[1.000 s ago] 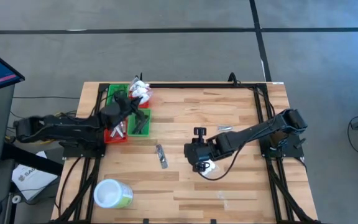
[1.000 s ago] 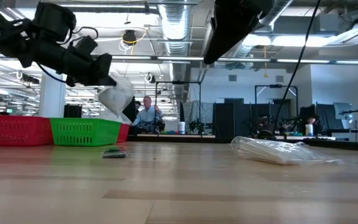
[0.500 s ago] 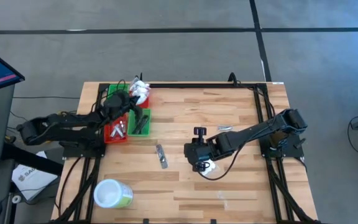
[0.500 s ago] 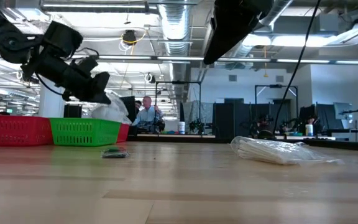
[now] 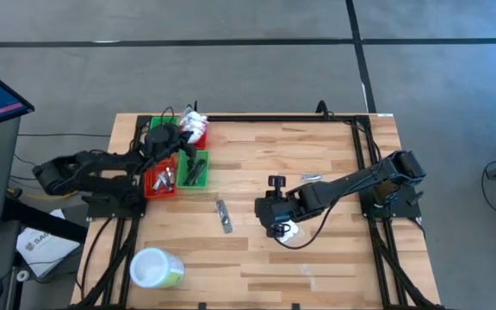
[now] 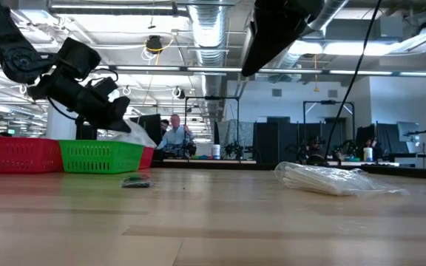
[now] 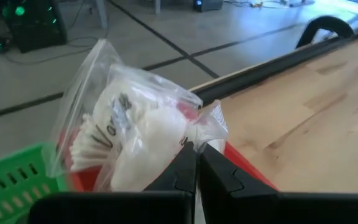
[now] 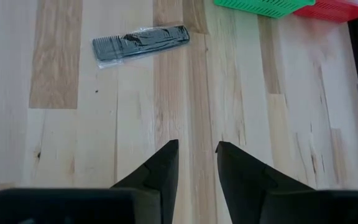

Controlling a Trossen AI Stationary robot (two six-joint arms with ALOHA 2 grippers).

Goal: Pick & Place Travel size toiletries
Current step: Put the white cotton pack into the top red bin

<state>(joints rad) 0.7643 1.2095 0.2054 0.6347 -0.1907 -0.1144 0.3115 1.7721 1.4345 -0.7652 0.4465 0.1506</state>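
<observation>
Since a second ago my left arm has moved toward the far edge of the bench [image 5: 317,258], and the left gripper [image 7: 197,149] with its packet [image 7: 129,134] has sunk lower over the far-left bins; the right arm has not shifted.

That gripper's fingers are pinched tight on the corner of the packet: a clear crinkly bag holding a bundle of white sticks and soft white pads, with dark print on one side. From above, the packet [image 5: 195,126] hangs over the far red bin [image 5: 201,138], at the far-left corner of the bench. From the bench-level camera it dangles just above the green bin [image 6: 100,157].

Nearer, a second red bin [image 5: 160,182] holds a few pale packets, and beside it to the right a green bin [image 5: 194,170] holds dark slim items.

My right gripper [image 8: 196,163] waits near the middle of the bench, fingers a narrow gap apart with nothing between them. A comb [image 8: 140,42] in a clear wrapper lies on the wood ahead of it; from above that comb [image 5: 223,215] sits to the left of the gripper. A white wrapped packet [image 5: 289,231] lies under the right gripper [image 5: 275,226], and at bench level it [image 6: 335,179] is a flat crinkled bag. Another small packet [image 5: 311,178] lies farther back.

A tub [image 5: 156,268] stands at the near left.
</observation>
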